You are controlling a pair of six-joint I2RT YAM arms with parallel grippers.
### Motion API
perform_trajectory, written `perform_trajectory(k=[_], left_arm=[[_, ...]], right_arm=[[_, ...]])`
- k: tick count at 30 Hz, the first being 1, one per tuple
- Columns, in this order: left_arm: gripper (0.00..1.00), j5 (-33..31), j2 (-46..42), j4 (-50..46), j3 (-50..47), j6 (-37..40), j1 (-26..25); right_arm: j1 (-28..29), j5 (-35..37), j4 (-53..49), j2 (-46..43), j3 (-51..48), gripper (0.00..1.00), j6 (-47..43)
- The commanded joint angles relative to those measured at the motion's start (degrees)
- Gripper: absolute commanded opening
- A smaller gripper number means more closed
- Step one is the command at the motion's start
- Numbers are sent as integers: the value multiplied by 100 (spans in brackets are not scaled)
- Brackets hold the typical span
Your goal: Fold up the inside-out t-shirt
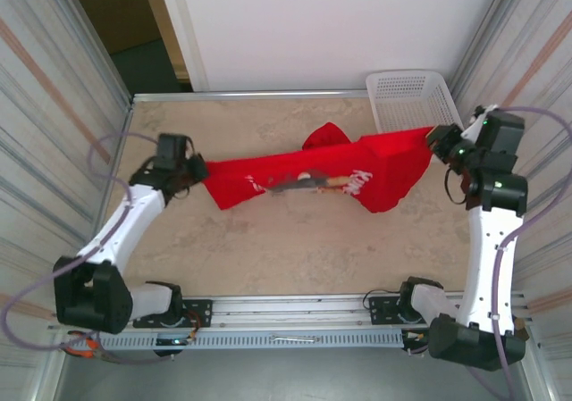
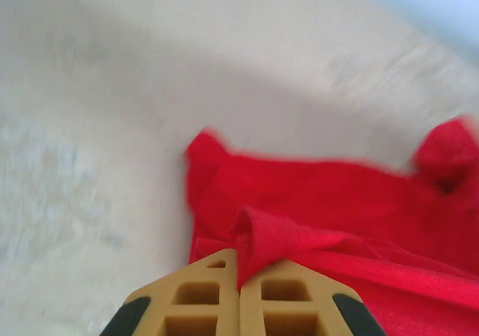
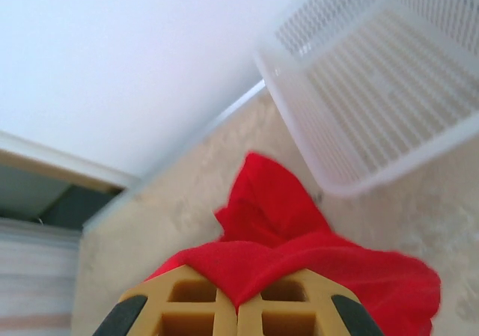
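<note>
**Both grippers clamped on the red t-shirt, cloth strung across the table**

The left gripper point(image 1: 193, 171) is closed. The left wrist view makes it plain: its two tan fingers point(image 2: 202, 298) meet at the bottom centre of the frame with a bunched fold of red cloth pinched between the tips. On the other side the right gripper point(image 1: 441, 142) is closed as well. In the right wrist view its tan fingers point(image 3: 288, 302) bite on a red edge that drapes over the tips.

Between them, in the top view, the red t-shirt point(image 1: 304, 179) runs as a long band from centre left to upper right, rising slightly as it goes. A rounded red lobe pokes up from its top edge near the middle of the frame. Just left of the right gripper, a deeper fold of cloth drops down. Along the middle of the band sits the white-and-yellow printed graphic point(image 1: 315, 180), too small to read. Whether the middle of the shirt touches the surface, I cannot tell.

The white mesh basket point(image 1: 409, 97) sits in the upper right corner of the table point(image 1: 295, 249), just behind the right gripper and near the shirt's right end. The beige, marbled tabletop lies bare below the shirt, down to the arm bases at the bottom edge.
</note>
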Motion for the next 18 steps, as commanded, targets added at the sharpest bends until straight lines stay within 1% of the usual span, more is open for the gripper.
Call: perform_trajectory(k=[1,5,8,10,12,15,16,18], left_arm=[[0,887,-243,-245,447,57,516],[0,1853,-404,412,589,-625,1034],[0,2459,-557,1478,410,-1401,1363],[6,2774,-609,2318,244,-1979,1520],[18,2943,-596,2912,232,-2419,1562],[29,3108,-448,2947,541,-2517,1554],[30,3174,-403,2842,650,-2464,1553],[30,3150,-380,2713,665,-2365,1521]], right_arm=[[-327,-134,446,122,482,0,276],[-545,-199,467,266,866,0,378],[-741,-173,460,290,1002,0,475],[-824,-191,514,290,1034,0,574],[-846,-287,589,313,1060,0,649],[-828,-512,659,360,1093,0,743],[-820,-583,679,360,1088,0,770],[-770,-651,702,335,1030,0,784]])
